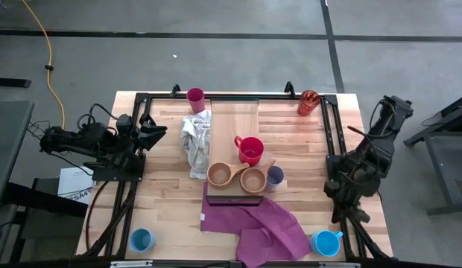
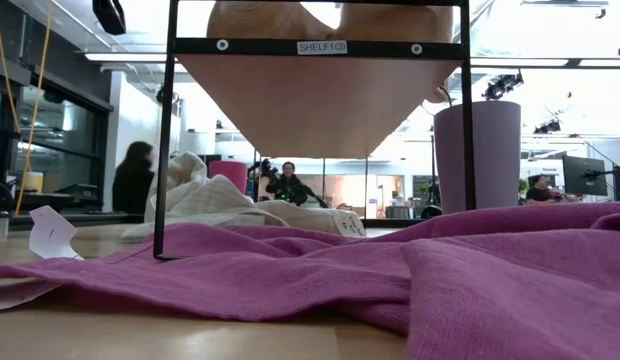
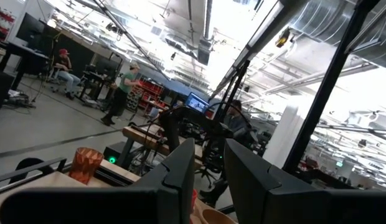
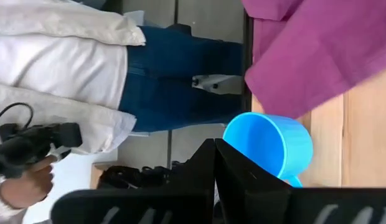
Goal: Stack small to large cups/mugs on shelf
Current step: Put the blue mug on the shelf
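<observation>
the low view is filled at the bottom by the purple cloth (image 2: 410,270), and the shelf (image 2: 320,90) shows only from below, its top cut off; the lavender tumbler (image 2: 477,155) stands beside its frame. in the high view the shelf (image 1: 232,123) lies mid-table with the red mug (image 1: 250,150) and two tan wooden cups (image 1: 219,175) on it. a white rag (image 1: 195,141) lies by its left edge. the left gripper (image 1: 153,132) sits by the table's left edge, empty, fingers (image 3: 180,171) slightly apart, well apart from the shelf. the right gripper (image 4: 215,165), closed on nothing, hangs at the right edge near a blue mug (image 4: 271,146). a person (image 4: 68,68) is partly visible past the table's edge.
</observation>
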Available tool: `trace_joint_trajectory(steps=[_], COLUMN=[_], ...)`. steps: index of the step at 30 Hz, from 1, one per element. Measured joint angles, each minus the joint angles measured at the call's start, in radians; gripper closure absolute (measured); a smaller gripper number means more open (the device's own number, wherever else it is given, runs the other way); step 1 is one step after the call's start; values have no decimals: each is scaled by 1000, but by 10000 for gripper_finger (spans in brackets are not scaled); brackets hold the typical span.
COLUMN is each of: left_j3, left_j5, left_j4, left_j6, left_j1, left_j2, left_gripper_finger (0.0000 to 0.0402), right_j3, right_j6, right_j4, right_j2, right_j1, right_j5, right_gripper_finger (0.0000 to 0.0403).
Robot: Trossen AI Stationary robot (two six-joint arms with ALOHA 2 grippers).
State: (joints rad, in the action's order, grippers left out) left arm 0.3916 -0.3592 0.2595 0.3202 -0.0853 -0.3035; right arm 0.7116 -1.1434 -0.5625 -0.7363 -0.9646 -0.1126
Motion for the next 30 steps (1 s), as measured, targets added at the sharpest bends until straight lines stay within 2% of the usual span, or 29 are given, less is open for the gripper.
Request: trace_joint_trajectory(steps=[4, 9, 17, 20, 30], left_j3=[0, 0, 0, 0, 0], left_j5=[0, 0, 0, 1, 33], left_j4=[-1, -8, -32, -48, -54], left_j6=[-1, -1, -1, -1, 9], left_j1=[0, 0, 0, 0, 0], left_j2=[0, 0, 0, 0, 0], left_gripper_finger=[324, 324, 324, 324, 324], right_j3=[1, 12, 197, 219, 225], right_j6=[-35, -63, 41, 43, -2], right_j4=[0, -13, -204, -265, -210], right_j2=[-31, -98, -271, -337, -453], right_j1=[-55, -88, -92, -92, -97], right_j5=[59, 65, 110, 117, 92], right_gripper_finger=[403, 403, 403, 403, 403])
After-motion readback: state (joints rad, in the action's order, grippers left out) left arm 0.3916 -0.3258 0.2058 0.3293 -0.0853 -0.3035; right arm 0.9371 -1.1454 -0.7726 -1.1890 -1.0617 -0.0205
